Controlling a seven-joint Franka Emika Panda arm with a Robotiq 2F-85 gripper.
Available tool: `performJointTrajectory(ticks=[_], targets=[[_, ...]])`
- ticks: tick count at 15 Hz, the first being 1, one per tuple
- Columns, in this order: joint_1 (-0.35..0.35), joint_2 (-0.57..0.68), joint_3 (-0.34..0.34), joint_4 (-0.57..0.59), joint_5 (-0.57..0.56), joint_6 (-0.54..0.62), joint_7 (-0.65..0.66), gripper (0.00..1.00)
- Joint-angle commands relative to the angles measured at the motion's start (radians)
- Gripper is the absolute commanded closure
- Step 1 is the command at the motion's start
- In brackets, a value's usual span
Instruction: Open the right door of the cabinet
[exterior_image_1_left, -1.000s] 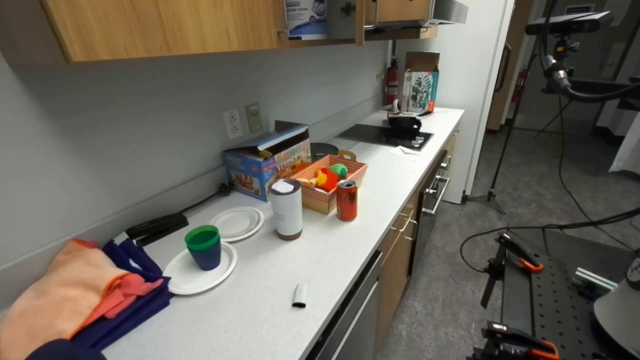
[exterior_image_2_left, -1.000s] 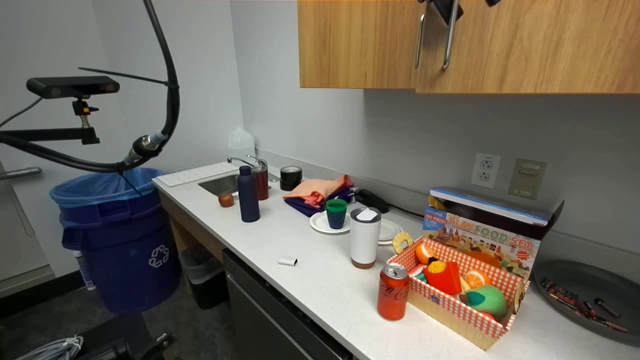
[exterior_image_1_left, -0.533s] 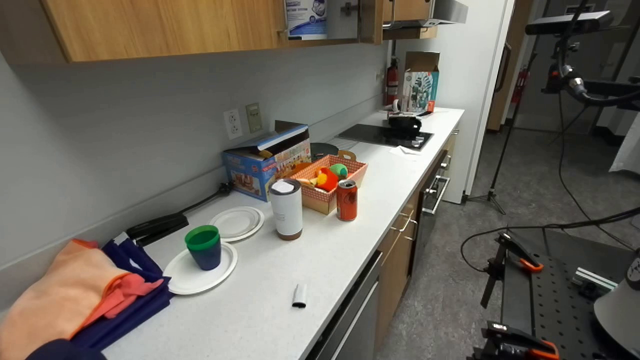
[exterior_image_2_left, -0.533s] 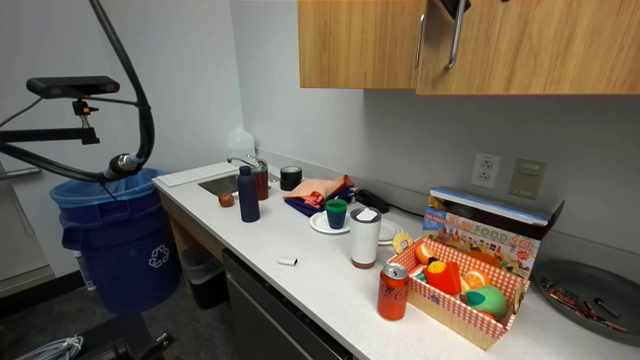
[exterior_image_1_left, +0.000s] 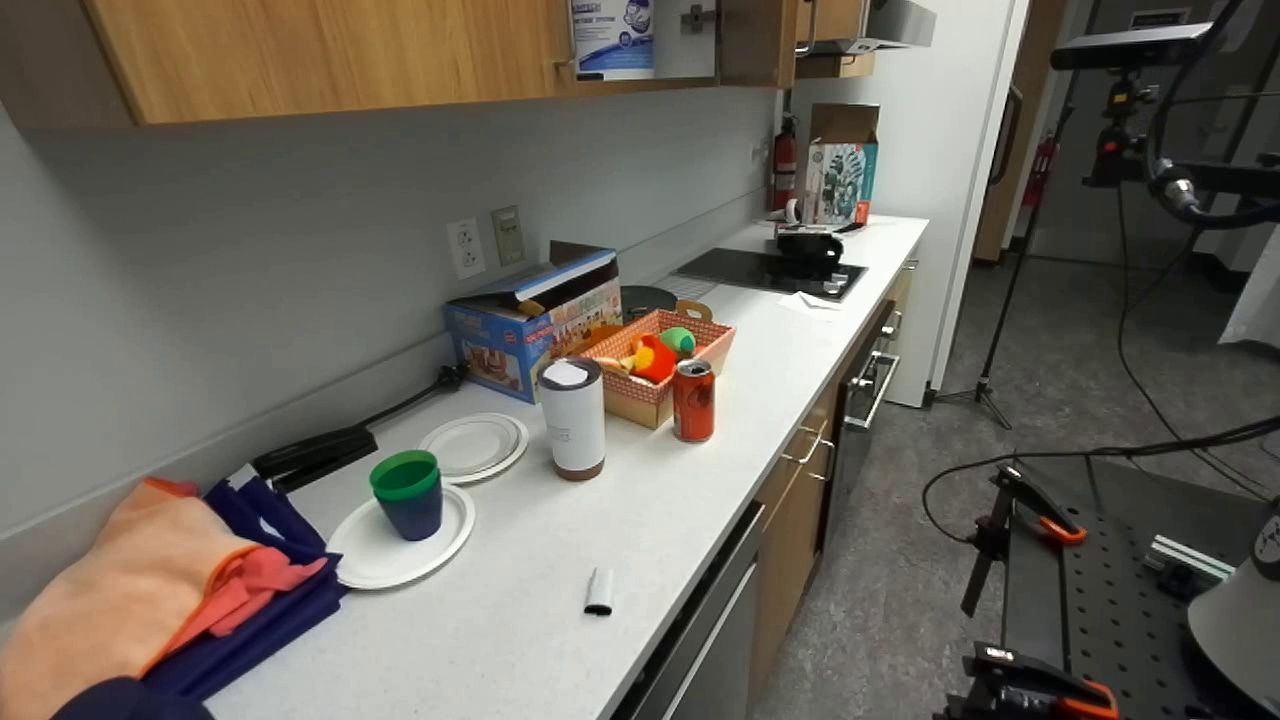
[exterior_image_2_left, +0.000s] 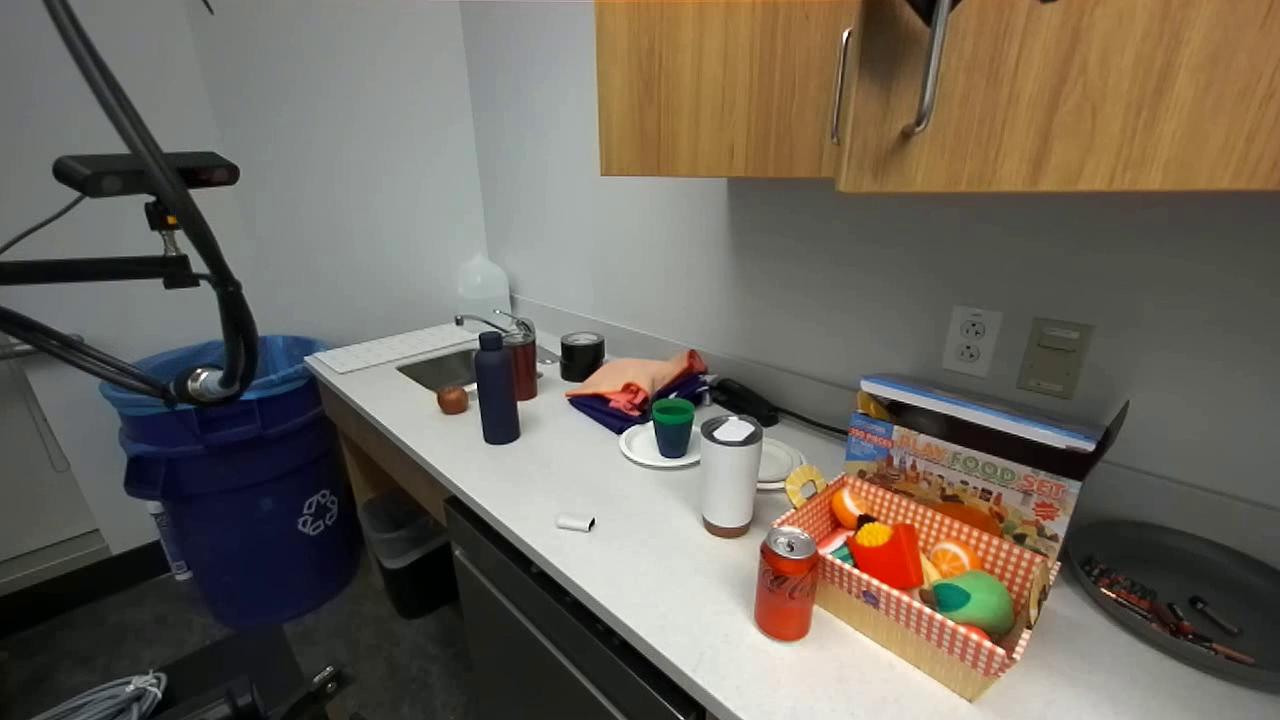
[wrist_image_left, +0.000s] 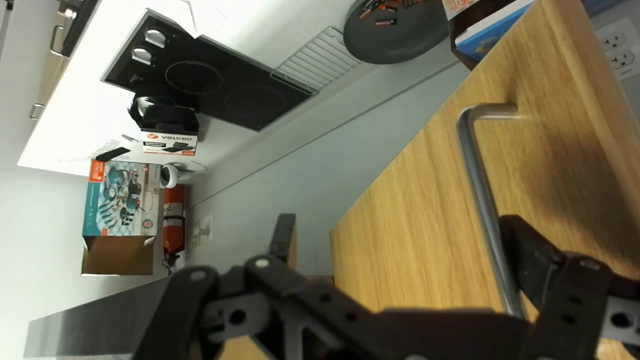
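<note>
The cabinet (exterior_image_1_left: 340, 50) is honey-brown wood, high on the wall. Its right door (wrist_image_left: 415, 215) stands partly open, showing its inner side in an exterior view (exterior_image_1_left: 757, 42) and its front in an exterior view (exterior_image_2_left: 1090, 90). The door's silver bar handle (wrist_image_left: 482, 200) also shows in an exterior view (exterior_image_2_left: 932, 75). My gripper (wrist_image_left: 401, 225) has its fingers wide apart. One finger is beside the handle, appearing to touch it on the side near the door's free edge; the other is out past the door's far side. Only a dark fingertip (exterior_image_2_left: 928, 9) shows at an exterior view's top edge.
The adjoining door (exterior_image_2_left: 715, 90) is shut. A white-and-blue box (exterior_image_1_left: 612, 38) stands inside the cabinet. A range hood (wrist_image_left: 100, 315) lies beyond the door. Below, the counter (exterior_image_2_left: 640, 570) holds a tumbler (exterior_image_2_left: 729, 480), a can (exterior_image_2_left: 786, 590) and a toy-food basket (exterior_image_2_left: 890, 640).
The right door has swung wider open, its free edge and handle moving rightward in both exterior views. The fingertip moved along with the handle, and the arm's cable shifted and dropped.
</note>
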Motion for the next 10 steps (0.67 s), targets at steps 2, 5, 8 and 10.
performJointTrajectory(ticks=[2,5,8,10], targets=[[-0.174,-0.083,0.048,-0.016,-0.021,0.016,0.017,0.00],[-0.215,-0.088,0.075,-0.034,0.000,0.044,0.020,0.00],[-0.128,-0.023,0.087,-0.055,0.072,0.100,-0.027,0.00],[-0.130,-0.023,0.089,-0.056,0.073,0.100,-0.027,0.00]])
